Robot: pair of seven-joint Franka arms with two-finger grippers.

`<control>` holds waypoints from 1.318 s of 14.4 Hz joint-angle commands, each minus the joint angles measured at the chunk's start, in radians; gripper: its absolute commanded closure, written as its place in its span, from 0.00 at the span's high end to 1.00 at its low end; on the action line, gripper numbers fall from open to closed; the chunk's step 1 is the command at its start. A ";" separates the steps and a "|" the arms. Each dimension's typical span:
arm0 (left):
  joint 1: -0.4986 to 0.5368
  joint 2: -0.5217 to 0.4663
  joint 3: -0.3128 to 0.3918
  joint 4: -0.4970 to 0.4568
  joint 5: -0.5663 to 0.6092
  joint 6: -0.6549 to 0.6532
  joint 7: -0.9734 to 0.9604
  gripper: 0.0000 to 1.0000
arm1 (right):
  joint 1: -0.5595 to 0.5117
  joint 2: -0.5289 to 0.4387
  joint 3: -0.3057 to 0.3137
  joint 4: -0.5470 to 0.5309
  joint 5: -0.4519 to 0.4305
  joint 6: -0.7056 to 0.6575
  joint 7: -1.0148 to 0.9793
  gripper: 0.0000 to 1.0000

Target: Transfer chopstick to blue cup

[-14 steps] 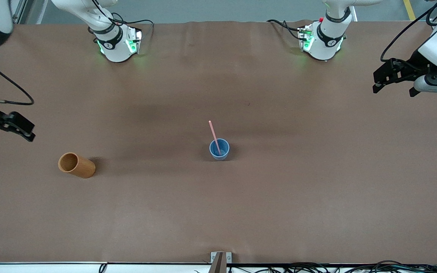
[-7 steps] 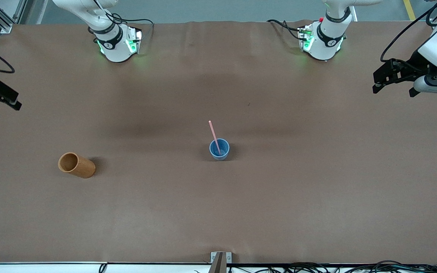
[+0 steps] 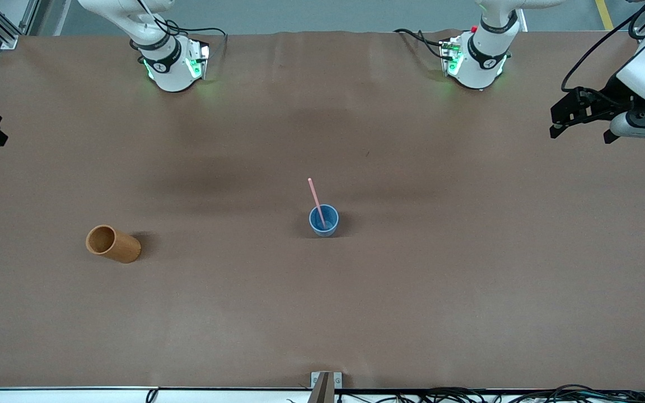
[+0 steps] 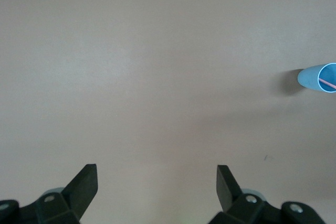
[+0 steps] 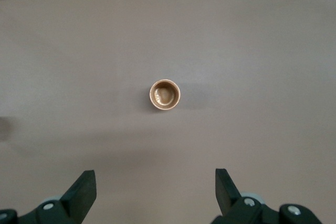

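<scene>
- The chopstick (image 3: pixel 316 199) stands tilted in the blue cup (image 3: pixel 323 220), mid-table.
- The left gripper (image 4: pixel 156 182) and the right gripper (image 5: pixel 155 187) hang at their own table ends, jaws apart, empty.
- A wooden cup (image 3: pixel 112 244) stands toward the right arm's end.

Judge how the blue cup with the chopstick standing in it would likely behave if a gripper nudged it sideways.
The blue cup looks small and thin-walled, so it is probably light and would slide easily on the smooth brown table. The chopstick leans on the rim and sticks out well above it, so the cup may tip toward that side. If tipped, its round wall would likely roll.
</scene>
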 commanded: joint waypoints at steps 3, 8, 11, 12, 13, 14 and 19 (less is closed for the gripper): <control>0.004 0.010 -0.004 0.023 -0.005 -0.008 0.001 1.00 | -0.015 0.023 0.013 0.020 0.017 -0.103 -0.029 1.00; -0.096 0.005 0.109 0.025 -0.007 -0.009 0.016 1.00 | -0.011 0.024 0.015 0.017 0.017 -0.097 -0.031 1.00; -0.083 0.010 0.110 0.025 -0.002 -0.011 0.012 1.00 | -0.011 0.024 0.015 0.017 0.036 -0.094 -0.031 1.00; -0.078 0.010 0.099 0.025 -0.004 -0.011 0.012 1.00 | -0.013 0.024 0.015 0.018 0.046 -0.093 -0.032 1.00; -0.078 0.010 0.098 0.025 -0.004 -0.011 0.012 1.00 | -0.013 0.026 0.015 0.018 0.048 -0.088 -0.032 1.00; -0.074 0.010 0.095 0.025 -0.004 -0.009 0.012 1.00 | -0.013 0.026 0.015 0.018 0.048 -0.082 -0.031 1.00; -0.054 0.010 0.064 0.025 -0.004 -0.009 0.012 1.00 | -0.011 0.026 0.015 0.018 0.048 -0.082 -0.032 1.00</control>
